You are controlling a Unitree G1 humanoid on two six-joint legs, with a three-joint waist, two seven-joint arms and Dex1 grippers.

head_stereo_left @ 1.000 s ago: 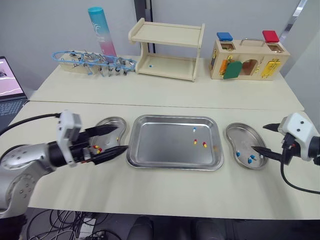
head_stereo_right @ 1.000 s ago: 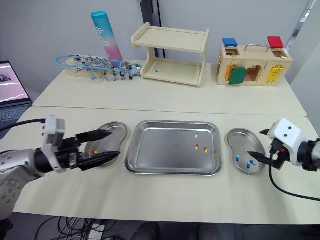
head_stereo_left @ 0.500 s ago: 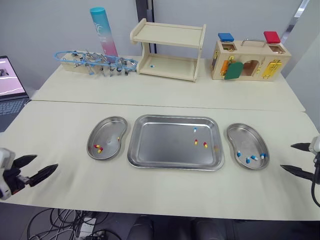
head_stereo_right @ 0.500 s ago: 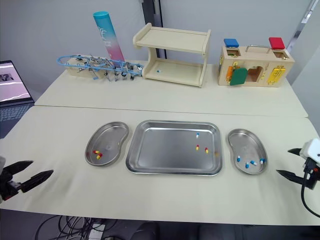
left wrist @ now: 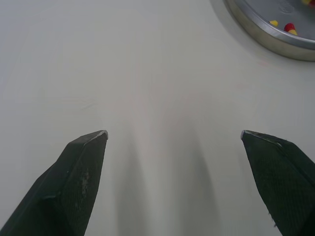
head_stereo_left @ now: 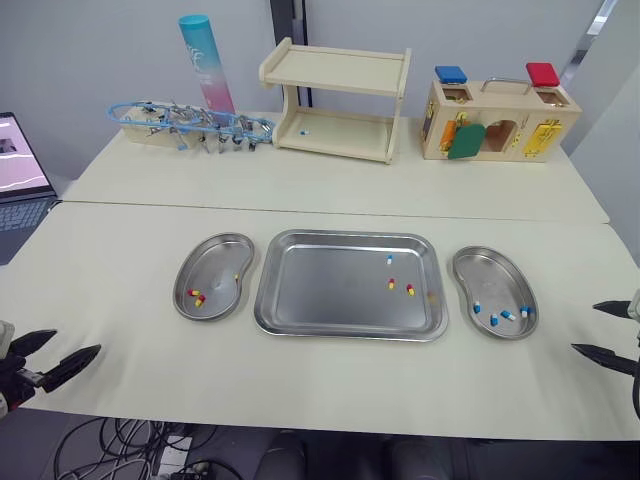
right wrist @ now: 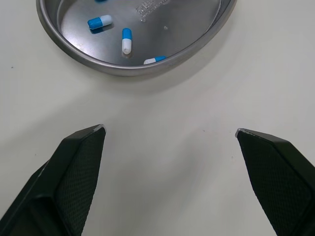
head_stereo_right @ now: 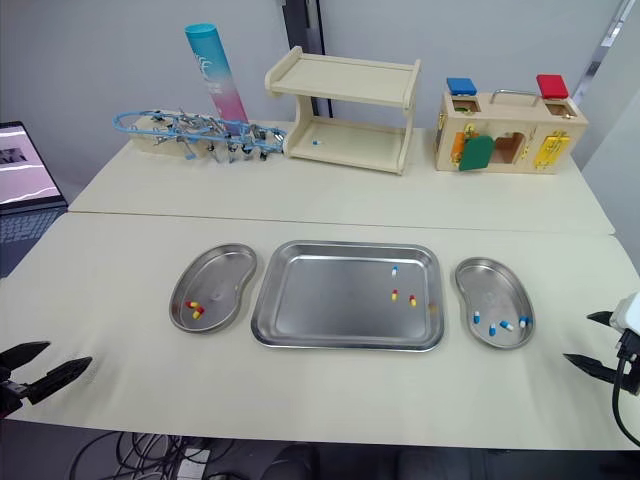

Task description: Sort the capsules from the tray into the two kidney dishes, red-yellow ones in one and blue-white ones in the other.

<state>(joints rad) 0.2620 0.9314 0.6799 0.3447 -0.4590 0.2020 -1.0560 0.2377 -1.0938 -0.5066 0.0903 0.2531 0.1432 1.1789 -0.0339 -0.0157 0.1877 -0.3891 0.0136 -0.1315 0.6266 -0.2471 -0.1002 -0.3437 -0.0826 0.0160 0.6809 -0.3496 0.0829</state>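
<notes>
**Steel tray between two kidney dishes, both grippers spread wide and empty**

A shiny rectangular steel tray (head_stereo_left: 320, 295) with rounded corners and a raised rim lies on a matte cream table (head_stereo_left: 300, 385). In the tray's right half lie two red-yellow capsules (head_stereo_left: 391, 284) and, just behind them, one blue-white capsule (head_stereo_left: 389, 259).

Just left of the tray sits a bean-shaped polished steel kidney dish (head_stereo_left: 215, 265) holding red-yellow capsules (head_stereo_left: 196, 297). Just right of the tray, a matching dish (head_stereo_left: 492, 280) holds several blue-white capsules (head_stereo_left: 500, 316).

The left gripper (head_stereo_left: 77, 341) is well to the left and nearer than the tray, with its pointed, textured black fingers spread wide, holding nothing. The right gripper (head_stereo_left: 584, 327) is to the right of the tray beyond the right dish, equally wide open and empty.
</notes>
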